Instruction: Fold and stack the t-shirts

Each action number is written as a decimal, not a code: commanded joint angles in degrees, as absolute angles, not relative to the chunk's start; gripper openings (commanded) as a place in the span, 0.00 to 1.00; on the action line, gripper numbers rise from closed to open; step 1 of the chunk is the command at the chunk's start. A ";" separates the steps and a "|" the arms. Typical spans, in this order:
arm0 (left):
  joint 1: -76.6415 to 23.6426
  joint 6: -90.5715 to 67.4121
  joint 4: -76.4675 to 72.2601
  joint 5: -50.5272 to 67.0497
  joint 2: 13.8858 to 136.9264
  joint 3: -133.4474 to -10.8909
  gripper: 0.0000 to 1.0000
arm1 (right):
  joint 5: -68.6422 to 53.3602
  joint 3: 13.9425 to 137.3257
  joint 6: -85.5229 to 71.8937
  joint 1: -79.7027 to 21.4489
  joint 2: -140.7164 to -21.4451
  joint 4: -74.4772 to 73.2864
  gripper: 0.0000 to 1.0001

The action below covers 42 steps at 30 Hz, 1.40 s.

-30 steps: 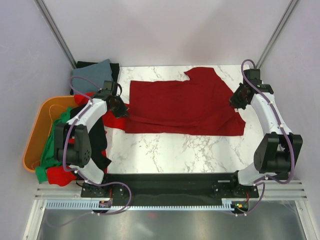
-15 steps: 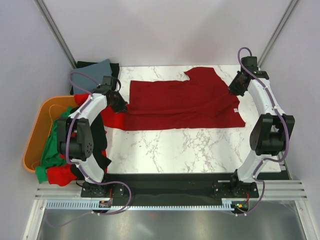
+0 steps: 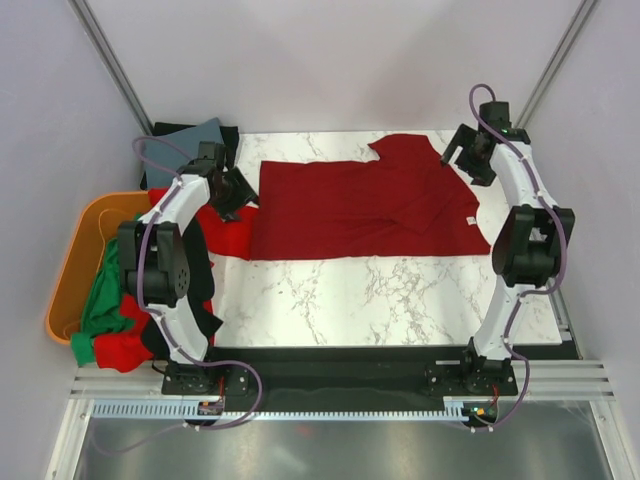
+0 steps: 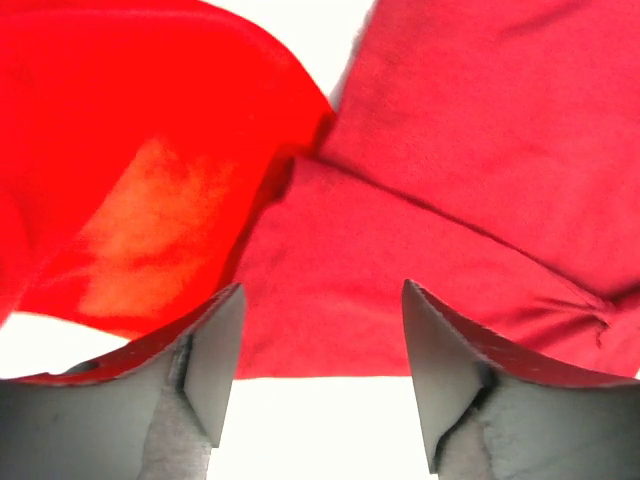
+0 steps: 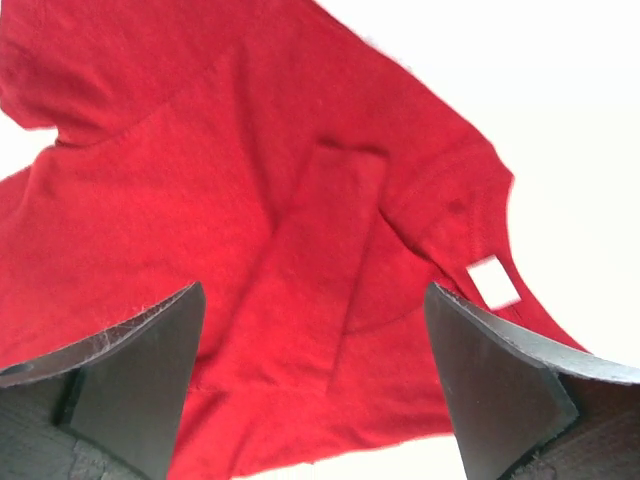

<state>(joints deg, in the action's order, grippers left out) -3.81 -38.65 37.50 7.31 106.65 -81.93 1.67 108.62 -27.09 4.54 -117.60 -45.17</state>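
A dark red t-shirt (image 3: 360, 205) lies spread and partly folded across the marble table (image 3: 400, 300). At its left end hovers my left gripper (image 3: 240, 190), open, with nothing between the fingers. The left wrist view shows that gripper (image 4: 318, 300) above the dark red shirt's (image 4: 460, 170) near edge, beside a bright red t-shirt (image 4: 130, 150). My right gripper (image 3: 448, 156) stands open over the shirt's right end. Seen from the right wrist, this gripper (image 5: 312, 300) is empty above a folded flap of the dark red cloth (image 5: 330, 240) and a white tag (image 5: 492, 283).
An orange tub (image 3: 70, 265) sits off the table's left edge, with green (image 3: 100, 300), black and bright red shirts (image 3: 225, 232) spilling over it. A grey and black folded cloth (image 3: 190, 140) lies at the back left corner. Slanted frame posts stand at both back corners.
Both grippers were shut on the dark red shirt's ends and have opened and let go. Both arms moved toward the back, and the shirt's near edge now lies further from me.
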 commanded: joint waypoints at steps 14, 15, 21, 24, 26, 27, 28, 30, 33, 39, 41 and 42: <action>-11.86 -42.18 32.35 8.52 86.13 -55.47 0.67 | -7.99 54.06 -31.46 16.79 -86.66 -29.80 0.81; -13.52 -42.88 31.73 7.39 87.18 -54.50 0.66 | -8.69 53.62 -31.29 16.79 -88.49 -28.75 0.81; -13.71 -44.38 27.96 5.54 90.08 -52.65 0.66 | -8.61 52.12 -31.20 16.87 -89.73 -26.02 0.80; -13.71 -44.91 26.11 3.87 91.58 -52.56 0.65 | -8.61 52.29 -31.38 16.87 -91.84 -25.05 0.79; -13.71 -45.09 25.40 2.99 93.51 -52.91 0.62 | -7.83 52.73 -31.29 17.05 -92.90 -24.61 0.77; -13.71 -45.09 25.05 2.73 94.30 -53.08 0.58 | -7.39 52.91 -31.20 17.14 -93.68 -24.52 0.76; -13.71 -45.09 25.14 1.77 95.26 -53.35 0.49 | -6.43 53.00 -31.11 17.23 -94.04 -24.26 0.74; -13.71 -45.26 24.87 0.88 95.71 -53.61 0.46 | -5.28 53.44 -30.94 17.49 -94.83 -24.26 0.72; -13.71 -44.74 24.43 0.18 96.24 -54.40 0.43 | -3.78 54.22 -30.24 17.67 -96.15 -23.82 0.63; -13.71 -43.59 24.61 -1.23 98.87 -57.65 0.10 | -2.90 56.68 -30.23 17.75 -99.13 -22.59 0.29; -13.71 -43.86 24.61 -0.79 98.96 -59.06 0.06 | -2.11 58.18 -29.97 17.23 -99.75 -22.59 0.12; -13.71 -43.94 24.61 -0.53 98.70 -59.58 0.04 | -1.76 58.88 -29.80 17.14 -100.36 -22.76 0.05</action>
<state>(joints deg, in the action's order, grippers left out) -13.63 -43.86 27.05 1.69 97.97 -56.88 -4.69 56.60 -30.30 17.47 -98.19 -24.14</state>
